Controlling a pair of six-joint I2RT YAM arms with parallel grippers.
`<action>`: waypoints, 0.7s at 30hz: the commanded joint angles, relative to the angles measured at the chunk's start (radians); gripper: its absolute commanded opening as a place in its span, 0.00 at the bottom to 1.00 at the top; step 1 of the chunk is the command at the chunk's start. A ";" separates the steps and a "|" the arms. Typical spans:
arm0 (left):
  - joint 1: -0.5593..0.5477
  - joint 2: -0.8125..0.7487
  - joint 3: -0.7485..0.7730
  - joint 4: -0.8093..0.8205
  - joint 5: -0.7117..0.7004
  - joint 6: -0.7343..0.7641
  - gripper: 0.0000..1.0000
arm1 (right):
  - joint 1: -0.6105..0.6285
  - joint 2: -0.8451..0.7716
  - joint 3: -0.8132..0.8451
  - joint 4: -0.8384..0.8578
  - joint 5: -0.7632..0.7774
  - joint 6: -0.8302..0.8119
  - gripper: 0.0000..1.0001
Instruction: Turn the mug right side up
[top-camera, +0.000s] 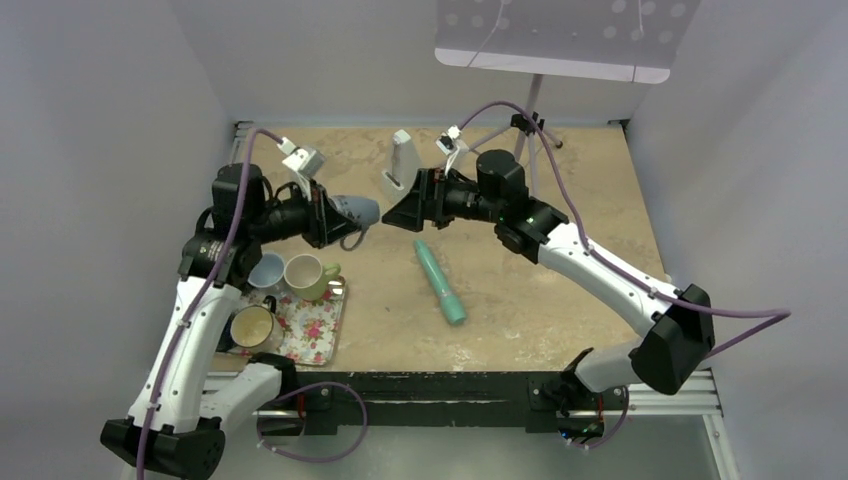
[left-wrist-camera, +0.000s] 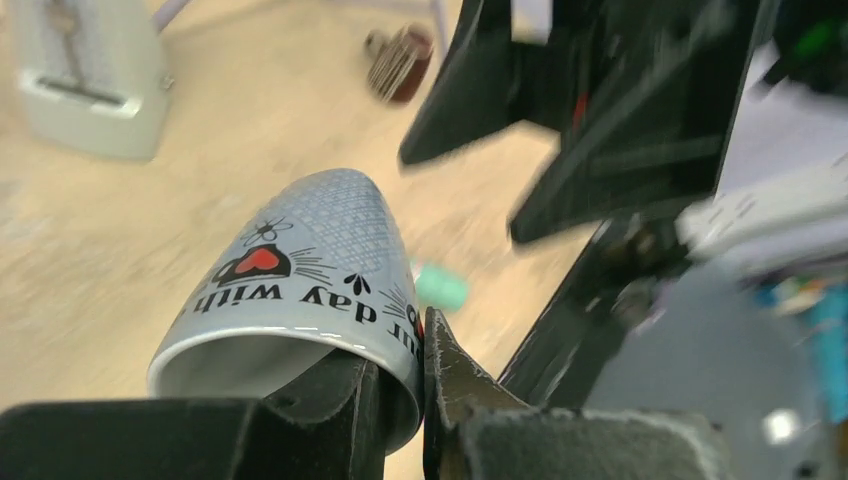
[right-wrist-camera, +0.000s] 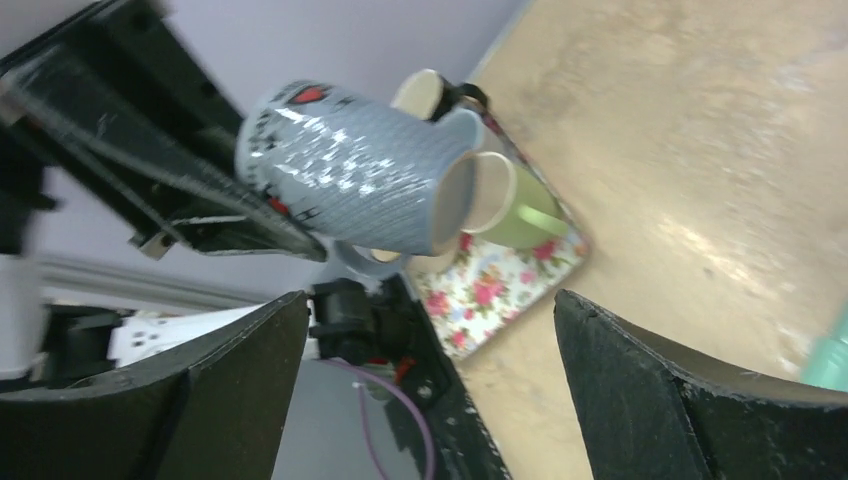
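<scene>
The left gripper (top-camera: 335, 215) was closed on the rim of the grey mug (top-camera: 358, 211). In the left wrist view, one finger (left-wrist-camera: 335, 395) sat inside the mouth and the other (left-wrist-camera: 455, 385) sat against the outer wall, clamping the wall between them. The mug (left-wrist-camera: 320, 255) was held clear of the table (top-camera: 560, 300). It lay roughly on its side, with the mouth toward the left gripper (left-wrist-camera: 420, 350) and the base pointing toward the right arm. Printed lettering and a red heart were visible on its wall. In the right wrist view, the handle hung below the mug (right-wrist-camera: 350, 180) body.

The right gripper (top-camera: 397, 212) faced the mug's base from just beside it, with its jaws spread wide and nothing between them. In its own camera, the two fingers (right-wrist-camera: 230, 400) framed the mug without touching it. Whether the right gripper (right-wrist-camera: 430, 300) was level with the mug could not be determined.

A floral tray (top-camera: 318, 335) lay at the near left of the table and carried three upright mugs: a green mug (top-camera: 310, 275), a pale blue mug (top-camera: 265, 270) and a tan mug (top-camera: 252, 326). A teal cylinder (top-camera: 440, 282) lay flat near the table centre. A white stand (top-camera: 400, 165) stood toward the far edge, with a tripod (top-camera: 530, 125) to its right.
</scene>
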 joint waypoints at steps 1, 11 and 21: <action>-0.009 -0.013 0.156 -0.735 -0.079 0.872 0.00 | -0.004 -0.066 0.026 -0.229 0.142 -0.171 0.98; -0.053 -0.057 -0.151 -0.952 -0.572 1.529 0.00 | -0.004 -0.084 0.024 -0.262 0.228 -0.216 0.99; -0.055 -0.012 -0.424 -0.614 -0.740 1.630 0.00 | -0.006 -0.014 0.113 -0.460 0.488 -0.171 0.95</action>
